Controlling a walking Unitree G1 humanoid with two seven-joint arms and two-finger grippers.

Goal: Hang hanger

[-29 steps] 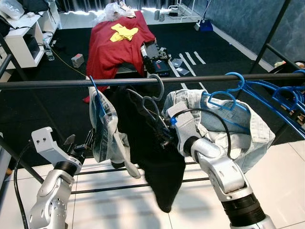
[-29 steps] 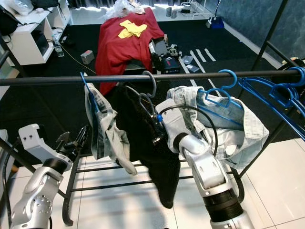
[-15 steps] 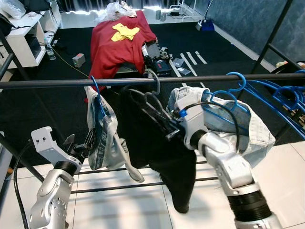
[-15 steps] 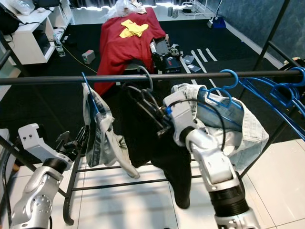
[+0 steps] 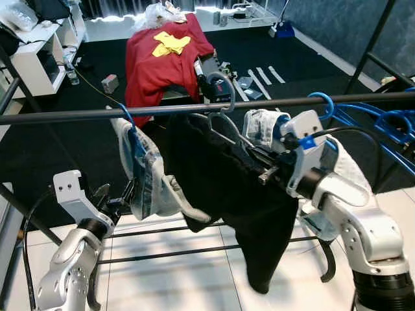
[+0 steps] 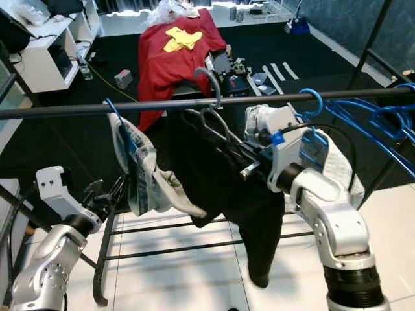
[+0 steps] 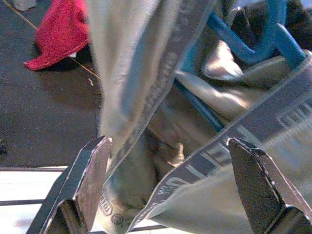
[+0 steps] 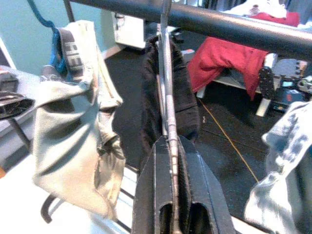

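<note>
Left eye view: the right gripper (image 5: 262, 173) is clenched on the grey wire hanger (image 5: 228, 126), which carries a black garment (image 5: 227, 188). The hanger extends from the gripper up toward the rail (image 5: 97, 115). Its hook (image 5: 220, 89) rises just above the rail, ahead of the gripper; whether it touches the rail cannot be told. The black garment drapes from the hanger and hangs below the gripper.

Right wrist view: the fingers (image 8: 195, 195) are pressed together on the hanger wire (image 8: 167, 105), which runs straight ahead of the gripper to the rail (image 8: 234, 27). The black garment (image 8: 178, 97) wraps the wire just beyond the fingertips.

The left gripper (image 5: 123, 194) sits low, below the rail, at the lower edge of a pale denim garment (image 5: 146, 175) that hangs on a blue hanger (image 5: 130, 126). In the left wrist view its fingers (image 7: 90, 183) are spread apart, released, with the denim (image 7: 141, 73) and the blue hanger (image 7: 234, 53) directly ahead and between them.

Beyond the right gripper, further along the rail, more pale denim (image 5: 340, 168) hangs on a blue hanger (image 5: 321, 100), with several blue hangers (image 5: 389, 123) grouped at the rail's far end. Behind the rail, a red cloth (image 5: 162, 61) with a yellow item (image 5: 168, 44) on top covers a table on the dark floor.
</note>
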